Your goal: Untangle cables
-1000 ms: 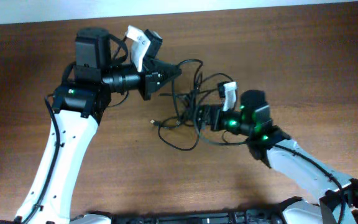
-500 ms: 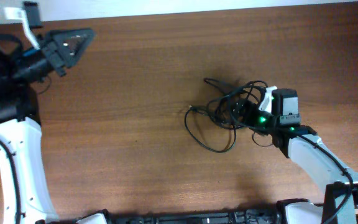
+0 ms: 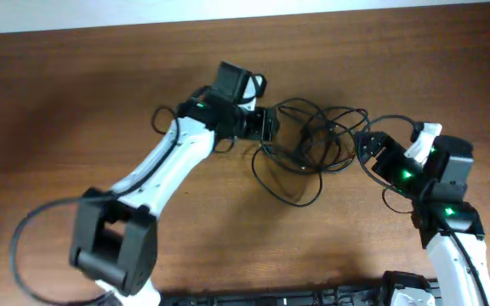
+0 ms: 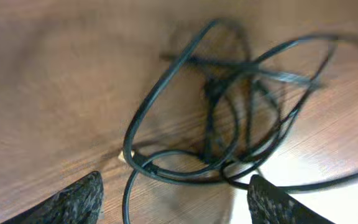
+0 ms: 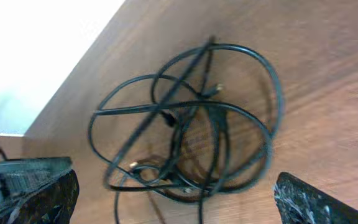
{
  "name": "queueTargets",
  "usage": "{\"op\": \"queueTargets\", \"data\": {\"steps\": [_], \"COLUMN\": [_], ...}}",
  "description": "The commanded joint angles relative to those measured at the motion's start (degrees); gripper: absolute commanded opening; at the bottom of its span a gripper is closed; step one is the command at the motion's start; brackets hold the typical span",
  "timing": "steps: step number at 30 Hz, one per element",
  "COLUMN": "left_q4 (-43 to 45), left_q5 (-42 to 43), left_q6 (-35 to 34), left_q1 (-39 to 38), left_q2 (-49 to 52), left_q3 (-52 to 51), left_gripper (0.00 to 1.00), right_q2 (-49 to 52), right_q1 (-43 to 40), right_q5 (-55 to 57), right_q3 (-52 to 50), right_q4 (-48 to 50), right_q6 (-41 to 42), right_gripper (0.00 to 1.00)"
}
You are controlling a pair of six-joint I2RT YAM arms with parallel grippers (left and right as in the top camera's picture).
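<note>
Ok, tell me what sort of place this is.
Likely a robotics lab bench: a wooden table, a white left arm and right arm reaching over it, and tangled black cables laid out between them.

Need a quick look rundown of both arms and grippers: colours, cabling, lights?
The white-shelled left arm and white-shelled right arm both have black joint housings. Green lights glow on the right wrist section. A thick black wire loops out near the left base. The black left gripper and black right gripper each carry a white tab. The fingers look dark and rough-textured.
</note>
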Motion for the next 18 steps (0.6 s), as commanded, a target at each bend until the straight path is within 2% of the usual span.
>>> {"op": "queueTargets", "data": {"steps": [1, 2, 5, 6, 8, 9, 10, 11, 12, 13, 14, 15, 16, 18], "left_q4": [0.9, 1.7, 6.4, 7.6, 7.9, 7.9, 7.9, 7.9, 7.8, 7.2, 5.6, 1.4, -2.2, -7.6], "left_q5": [4.6, 3.1, -6.3, -6.8, -6.8, -6.8, -6.8, -6.8, -6.8, -8.0, -12.7, -23.2, -29.7, -32.9], "left_q6": [-0.6, -0.6, -0.6, -0.6, -0.6, -0.6, -0.6, -0.6, -0.6, -0.6, -0.6, -2.6, -5.7, -7.1], "left_q1": [-3.9, -4.9, -8.1, -8.3, -8.3, -8.4, -8.5, -8.5, -8.5, -8.5, -8.4, -7.5, -6.1, -0.4], "left_q2": [4.7, 5.0, 7.3, 9.2, 12.6, 13.7, 13.7, 13.7, 13.7, 13.7, 13.7, 13.7, 13.7, 13.7], "left_q3": [0.0, 0.0, 0.0, 0.0, 0.0, 0.0, 0.0, 0.0, 0.0, 0.0, 0.0, 0.0, 0.0, 0.0], "left_gripper": [0.76, 0.8, 0.86, 0.84, 0.63, 0.55, 0.44, 0.38, 0.25, 0.0, 0.0, 0.0, 0.0, 0.0], "right_q2": [-0.6, -0.1, 7.0, 10.8, 18.9, 25.0, 28.0, 28.5, 27.5, 25.2, 22.3, 17.8, 15.2, 10.3], "right_q1": [-0.8, -0.8, 1.2, 3.3, 7.6, 10.9, 12.6, 13.1, 12.9, 11.8, 9.9, 6.6, 4.2, -2.0], "right_q5": [-0.3, -1.5, -11.4, -11.5, -10.8, -10.6, -11.1, -12.1, -13.9, -15.5, -17.4, -20.5, -22.3, -24.0], "right_q3": [0.0, 0.0, 0.0, 0.0, 0.0, 0.0, 0.0, 0.0, 0.6, 2.1, 3.7, 6.5, 8.6, 12.3], "right_q4": [-1.7, -1.2, 3.9, 9.7, 25.9, 35.3, 40.7, 43.6, 45.6, 45.6, 45.1, 43.5, 41.2, 35.5], "right_q6": [-4.7, -4.7, -2.0, 2.2, 11.5, 14.5, 14.7, 15.0, 14.9, 14.9, 14.9, 14.9, 14.9, 14.6], "right_gripper": [0.99, 0.99, 0.89, 0.87, 0.78, 0.66, 0.23, 0.04, 0.04, 0.04, 0.04, 0.04, 0.04, 0.04]}}
